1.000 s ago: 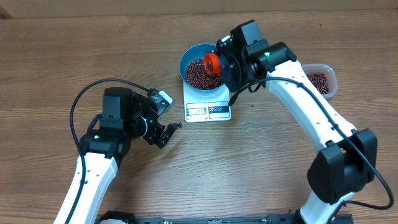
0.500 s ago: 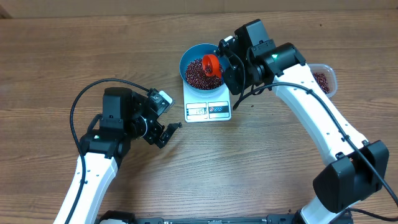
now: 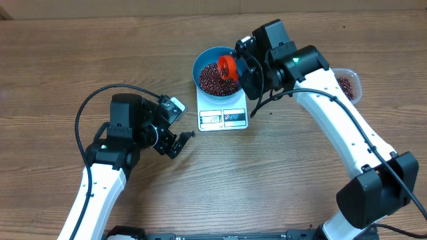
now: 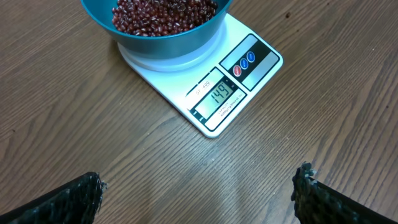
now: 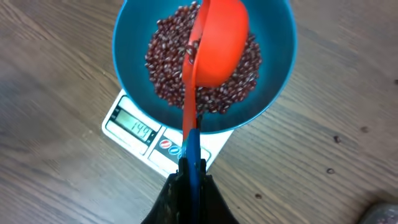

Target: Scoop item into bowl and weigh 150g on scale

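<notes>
Right now my right gripper [image 5: 189, 177] pinches the handle of the orange scoop [image 5: 217, 43], tilted above the beans [image 5: 165, 68] in the blue bowl [image 5: 277, 81] on the scale [image 4: 183, 81], which reads 149; my left gripper [image 4: 199, 190] gapes nearby.

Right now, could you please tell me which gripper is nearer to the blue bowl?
Right. The right gripper, beside the bowl, holds an orange scoop over it; the left gripper, jaws open, hangs beyond the scale, apart from both.
</notes>
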Motion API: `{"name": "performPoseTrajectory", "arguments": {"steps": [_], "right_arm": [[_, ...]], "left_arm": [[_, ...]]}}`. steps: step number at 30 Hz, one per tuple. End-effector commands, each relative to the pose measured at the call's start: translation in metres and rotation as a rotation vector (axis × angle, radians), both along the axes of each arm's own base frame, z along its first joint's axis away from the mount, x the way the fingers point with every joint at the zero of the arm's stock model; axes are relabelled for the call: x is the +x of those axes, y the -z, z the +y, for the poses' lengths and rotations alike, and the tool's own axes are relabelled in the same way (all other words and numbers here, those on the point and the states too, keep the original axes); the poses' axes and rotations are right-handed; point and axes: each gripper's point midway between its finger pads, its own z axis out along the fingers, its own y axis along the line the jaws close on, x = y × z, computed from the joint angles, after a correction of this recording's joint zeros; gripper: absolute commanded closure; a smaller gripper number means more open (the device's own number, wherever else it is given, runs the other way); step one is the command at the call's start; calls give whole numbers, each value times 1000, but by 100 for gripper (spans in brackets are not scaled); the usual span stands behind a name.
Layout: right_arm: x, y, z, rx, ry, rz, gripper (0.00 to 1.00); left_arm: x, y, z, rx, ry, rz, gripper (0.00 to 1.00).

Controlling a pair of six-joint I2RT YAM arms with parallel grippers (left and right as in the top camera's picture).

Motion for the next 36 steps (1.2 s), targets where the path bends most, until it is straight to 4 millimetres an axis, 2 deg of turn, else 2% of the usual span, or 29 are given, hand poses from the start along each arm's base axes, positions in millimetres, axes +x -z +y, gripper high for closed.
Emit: {"name": "performPoseTrajectory", "arguments": {"steps": [1,10,17,24,36], "right_arm": [[9,-39,-4,-22,30,-120,96],[7,-40,-3,-186,51,-203,96],[7,-41,-4,-213,53,-217,96],[1,-38,7,-131,14,-170,96],[2,-35,-4,-91,28,-122,96]], "left_arm": [[1,-1,0,-3,-8,1,0],[1,-1,0,-3,-8,1,0],[1,-1,0,-3,-8,1,0],[1,-1,0,-4,-8,1,0],[1,-1,0,-3,-8,1,0]]}}
